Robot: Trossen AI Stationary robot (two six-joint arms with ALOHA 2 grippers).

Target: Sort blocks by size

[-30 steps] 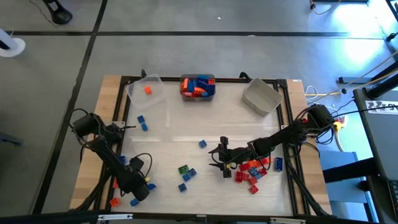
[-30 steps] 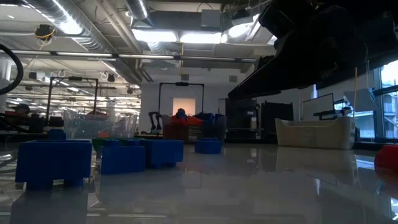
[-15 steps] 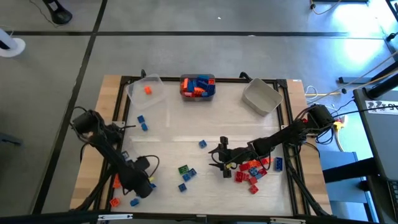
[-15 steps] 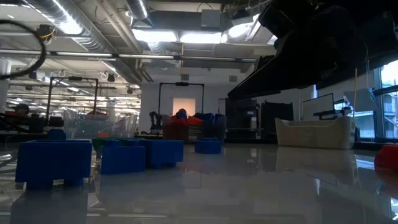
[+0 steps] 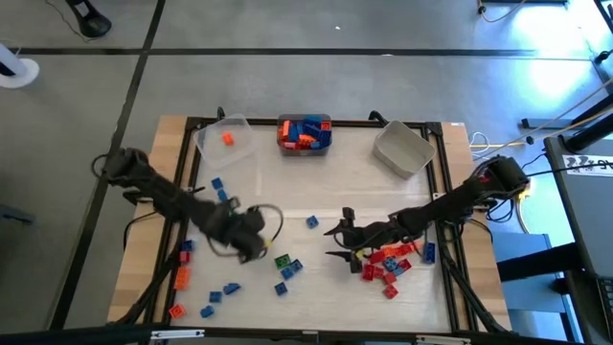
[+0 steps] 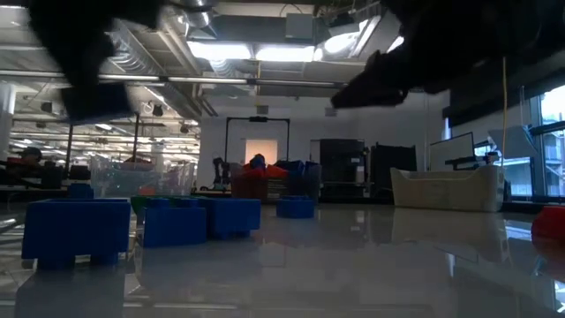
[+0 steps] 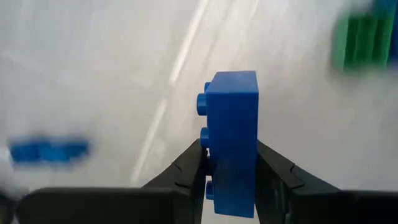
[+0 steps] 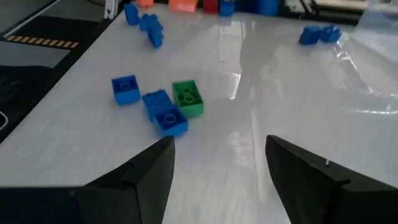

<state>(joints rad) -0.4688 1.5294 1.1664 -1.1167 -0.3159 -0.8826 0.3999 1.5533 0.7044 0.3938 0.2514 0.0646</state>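
Small studded blocks lie scattered on the white table: blue ones (image 5: 219, 190) at the left, a green one (image 5: 282, 260) with blue ones (image 5: 287, 273) near the middle, a red pile (image 5: 388, 264) at the right, orange ones (image 5: 181, 279) near the left corner. My left gripper (image 5: 251, 241) hangs above the table left of the green block (image 7: 364, 38), shut on a blue block (image 7: 233, 140). My right gripper (image 5: 339, 245) stands open just left of the red pile, pointing at the green block (image 8: 188, 98) and two blue blocks (image 8: 164, 112), nothing between its fingers. My left gripper pinches the blue block's near end (image 7: 231, 180) between its two fingers. One finger (image 7: 191, 167) is on the studded face, the other (image 7: 273, 169) on the opposite face. The fingers point steeply down. The block sticks out past the fingertips, lifted clear of the table.
Three bins stand along the far edge: a clear one (image 5: 226, 144) with an orange block, a middle one (image 5: 305, 134) full of blue and orange blocks, a grey one (image 5: 403, 149). A dark rail frames the table. A few blue blocks lie between the bins and the grippers.
My left gripper has risen from the near left corner and swung toward the table's middle, rolling as it went; it now hangs beside the green block. My right gripper has lifted a little.
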